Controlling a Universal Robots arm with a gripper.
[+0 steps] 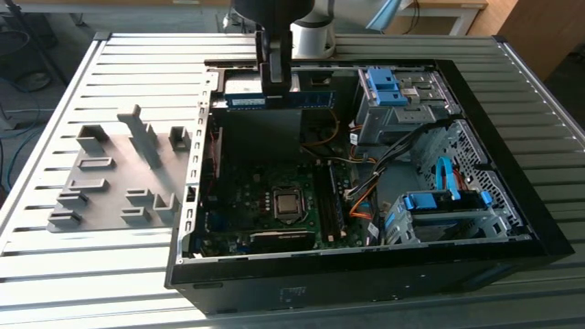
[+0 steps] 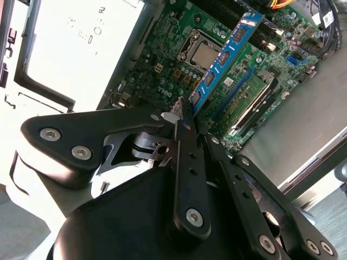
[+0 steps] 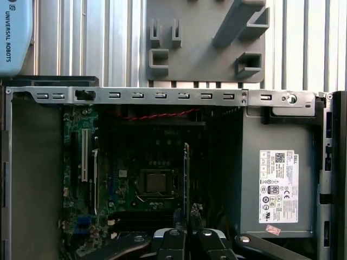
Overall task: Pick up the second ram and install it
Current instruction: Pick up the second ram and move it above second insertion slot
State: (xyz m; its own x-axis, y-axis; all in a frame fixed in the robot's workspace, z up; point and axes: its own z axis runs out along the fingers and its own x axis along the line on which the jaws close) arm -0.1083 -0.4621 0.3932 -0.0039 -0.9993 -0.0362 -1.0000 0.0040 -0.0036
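Black jaws were clamped on the thin blue ram stick (image 2: 221, 58) over the green motherboard (image 2: 162, 70); the exterior view showed a grey slotted holder tray (image 1: 114, 188) on the ribbed table (image 1: 55, 274).

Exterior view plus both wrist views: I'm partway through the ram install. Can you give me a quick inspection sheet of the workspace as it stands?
Surface: slotted metal table, carrying the open computer case.
Job's things: blue ram stick held in the air over the motherboard, not in a slot.
Clutter: grey holder tray on the table, beside the case on the exterior view's left.
Gripper: gripper shut on the middle of the ram stick, above the case.
Cables: black and orange cables inside the case, apart from the stick.
Surroundings: wooden furniture behind the table.
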